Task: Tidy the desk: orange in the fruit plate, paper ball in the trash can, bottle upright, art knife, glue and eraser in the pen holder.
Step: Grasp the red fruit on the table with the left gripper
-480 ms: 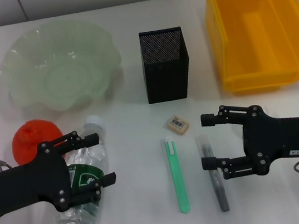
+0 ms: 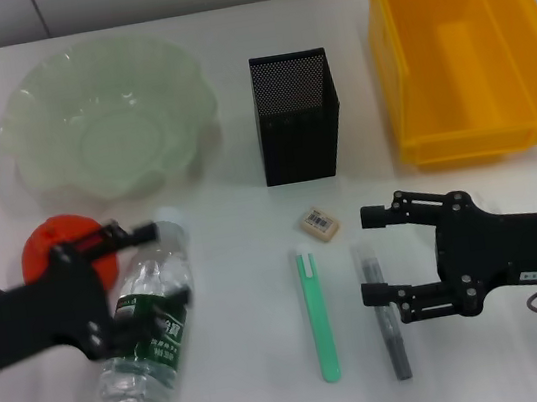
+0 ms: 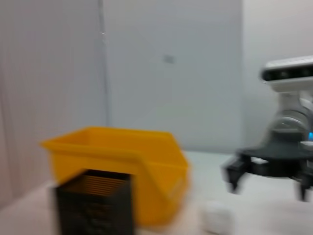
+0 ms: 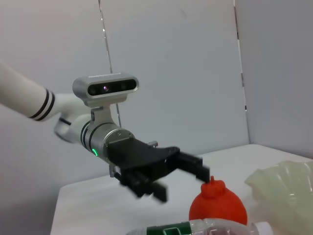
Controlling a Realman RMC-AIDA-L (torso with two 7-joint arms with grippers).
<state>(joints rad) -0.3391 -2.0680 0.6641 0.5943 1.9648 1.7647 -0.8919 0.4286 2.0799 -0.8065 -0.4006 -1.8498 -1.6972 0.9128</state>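
The orange (image 2: 53, 245) lies at the near left, close beside the clear bottle (image 2: 151, 330), which lies on its side with its white cap (image 2: 170, 219) pointing away from me. My left gripper (image 2: 162, 267) is open, low over the bottle's upper half, beside the orange. My right gripper (image 2: 378, 253) is open, with its near finger over the grey glue stick (image 2: 389, 330). The green art knife (image 2: 317, 320) and the eraser (image 2: 318, 224) lie between the arms. The black mesh pen holder (image 2: 296, 116) stands behind them. A white paper ball is in view near my right gripper. The right wrist view shows the left gripper (image 4: 161, 176) above the orange (image 4: 217, 208).
The pale green fruit plate (image 2: 30, 95) is at the back left. A yellow bin (image 2: 462, 41) stands at the back right. The left wrist view shows the bin (image 3: 122, 161), the pen holder (image 3: 93, 200) and the right gripper (image 3: 264, 171).
My left arm has shifted left and a little away from me, but its fingers still reach over the bottle. The bottle is more exposed. The right arm has not moved.
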